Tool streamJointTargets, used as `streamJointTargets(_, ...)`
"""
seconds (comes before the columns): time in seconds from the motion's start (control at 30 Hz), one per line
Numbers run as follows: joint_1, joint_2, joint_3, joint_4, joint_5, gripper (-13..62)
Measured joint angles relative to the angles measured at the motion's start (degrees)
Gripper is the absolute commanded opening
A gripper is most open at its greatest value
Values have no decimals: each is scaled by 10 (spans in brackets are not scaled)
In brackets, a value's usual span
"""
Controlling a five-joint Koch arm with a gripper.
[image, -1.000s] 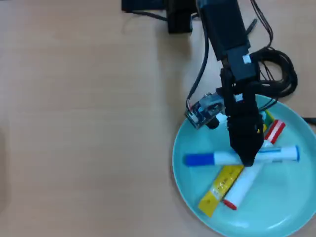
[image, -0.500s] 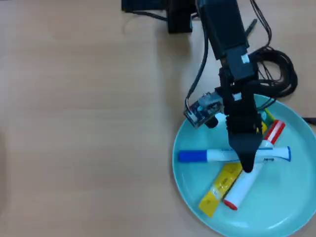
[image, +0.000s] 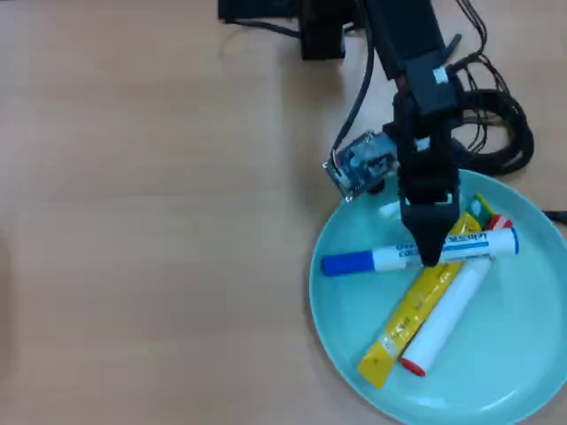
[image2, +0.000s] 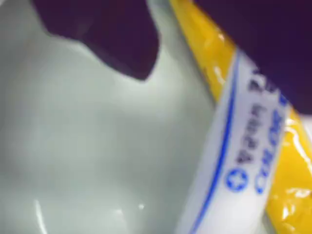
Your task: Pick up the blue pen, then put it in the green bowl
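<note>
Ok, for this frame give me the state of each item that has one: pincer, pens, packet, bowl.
pincer: over the blue pen's barrel, inside the bowl; open.
blue pen: capped, lying across the yellow packet, within the bowl.
red-capped marker: capped, lying in the bowl beside the packet.
yellow packet: flat in the bowl, under the blue pen.
green bowl: upright on the table, holding all three.

- A light wooden table (image: pixel 151 212) with pale grain carries everything.
- A large, round, glossy teal-green bowl (image: pixel 341 328) rests on it at lower right in the overhead view.
- Black coiled cables (image: pixel 505 124) lie just behind the bowl.
</note>
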Motion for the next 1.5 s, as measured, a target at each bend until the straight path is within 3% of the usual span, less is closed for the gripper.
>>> streamJointTargets(0.53, -5, 178, 98, 21, -76, 428)
streamJointTargets(1.07, 225, 371, 310, 22, -300, 427)
streamJointTargets(1.33, 273, 544, 476, 18, -310, 427)
streamJointTargets(1.5, 285, 548, 522, 18, -310, 428)
